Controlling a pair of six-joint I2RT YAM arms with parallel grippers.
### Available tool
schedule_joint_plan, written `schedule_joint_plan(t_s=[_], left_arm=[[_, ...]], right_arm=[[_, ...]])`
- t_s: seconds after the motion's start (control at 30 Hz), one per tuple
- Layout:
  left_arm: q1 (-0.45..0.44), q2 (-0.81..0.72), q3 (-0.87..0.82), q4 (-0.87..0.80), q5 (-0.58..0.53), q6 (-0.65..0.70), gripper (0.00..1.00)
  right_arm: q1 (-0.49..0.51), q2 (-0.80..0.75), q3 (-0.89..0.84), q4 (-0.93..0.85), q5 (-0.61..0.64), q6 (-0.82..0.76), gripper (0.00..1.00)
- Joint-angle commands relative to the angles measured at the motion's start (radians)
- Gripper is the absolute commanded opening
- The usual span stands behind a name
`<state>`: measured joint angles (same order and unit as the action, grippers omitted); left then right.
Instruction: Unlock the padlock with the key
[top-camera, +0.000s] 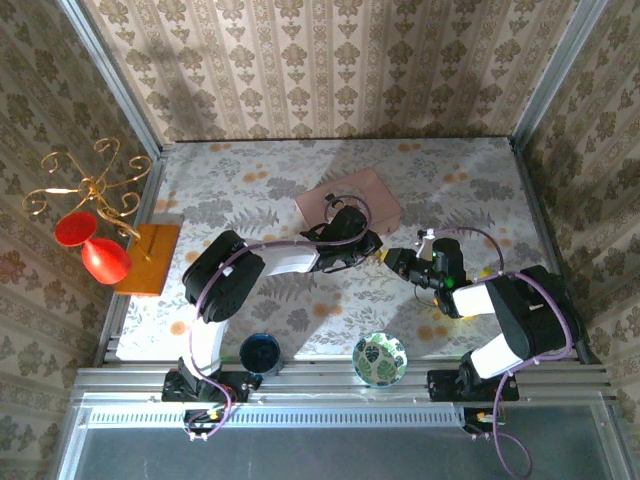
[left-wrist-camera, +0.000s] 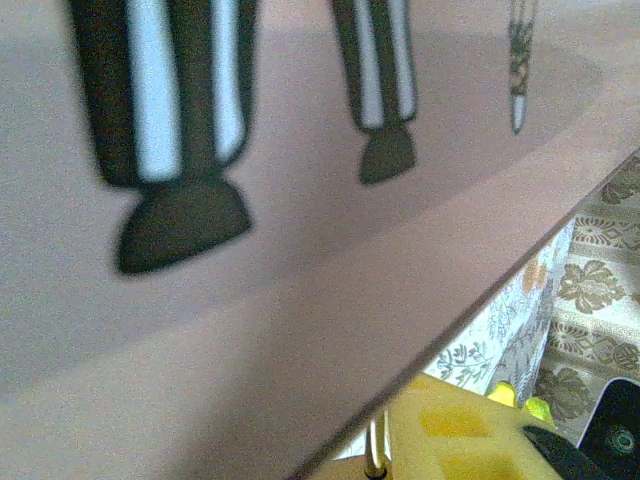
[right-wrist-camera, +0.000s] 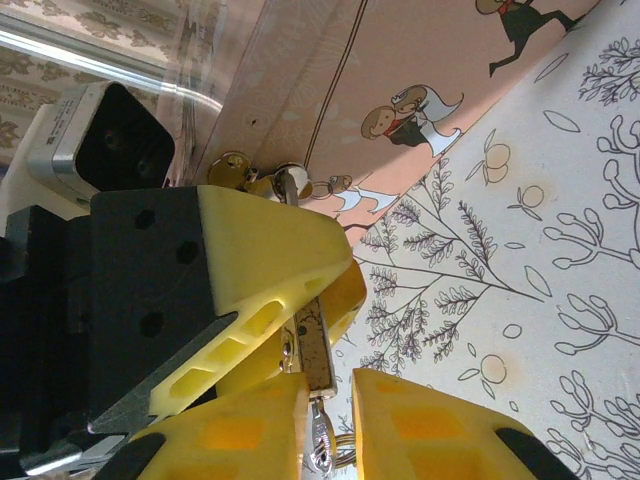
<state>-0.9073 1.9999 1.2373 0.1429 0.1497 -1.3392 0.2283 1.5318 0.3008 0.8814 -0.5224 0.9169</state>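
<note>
Here, padlock (right-wrist-camera: 312, 350): clamped in the closed-down left end effector (right-wrist-camera: 335, 290).
Key (right-wrist-camera: 320, 445): between the parted fingers of the right end effector (right-wrist-camera: 328, 400).
Pink box (top-camera: 350, 200): set just behind, contents hidden.
Blue bowl (top-camera: 245, 352), green bowl (top-camera: 358, 360): placed at near edge.

Damask wallpaper is closing in a flowered table on three sides.
The far wall (top-camera: 330, 60), the left wall (top-camera: 40, 110) and the right wall (top-camera: 600, 130) are all wearing the same beige damask paper with pale vertical stripes. Two bare metal posts, one at the far left (top-camera: 110, 75) and one at the far right (top-camera: 560, 70), are running up the corners, and a ribbed metal rail (top-camera: 330, 378) is spanning the near edge. The table (top-camera: 250, 180) is lying under a grey-and-white floral cloth dotted with orange. At its left edge a gilt stand (top-camera: 90, 185) of curling arms is rising from a wooden board (top-camera: 148, 258) beside a red vase (top-camera: 105, 262). Even light is falling from above, leaving soft shadows on the cloth.
</note>
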Motion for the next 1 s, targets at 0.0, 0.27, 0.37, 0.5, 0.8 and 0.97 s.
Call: schedule_joint_plan(t_s=[0.0, 0.27, 0.37, 0.5, 0.8, 0.97], left_arm=[[-0.007, -0.016, -0.013, 0.044, 0.097, -0.055, 0.00], [-0.007, -0.018, -0.013, 0.044, 0.094, -0.056, 0.00], [-0.008, -0.018, -0.013, 0.044, 0.094, -0.056, 0.00], [-0.007, -0.018, -0.013, 0.044, 0.094, -0.057, 0.00], [-0.007, -0.019, -0.009, 0.044, 0.095, -0.056, 0.00], [-0.007, -0.019, -0.007, 0.044, 0.102, -0.052, 0.00]], right_arm=[[0.015, 0.018, 0.002, 0.041, -0.011, 0.008, 0.22], [0.025, 0.011, -0.015, 0.037, -0.012, 0.006, 0.23], [0.028, 0.003, -0.020, 0.034, -0.009, 0.005, 0.23], [0.032, -0.011, -0.023, 0.015, 0.000, -0.001, 0.23], [0.031, -0.025, -0.023, 0.001, 0.019, 0.000, 0.14], [0.032, 0.018, -0.002, 0.080, 0.000, 0.082, 0.09]])
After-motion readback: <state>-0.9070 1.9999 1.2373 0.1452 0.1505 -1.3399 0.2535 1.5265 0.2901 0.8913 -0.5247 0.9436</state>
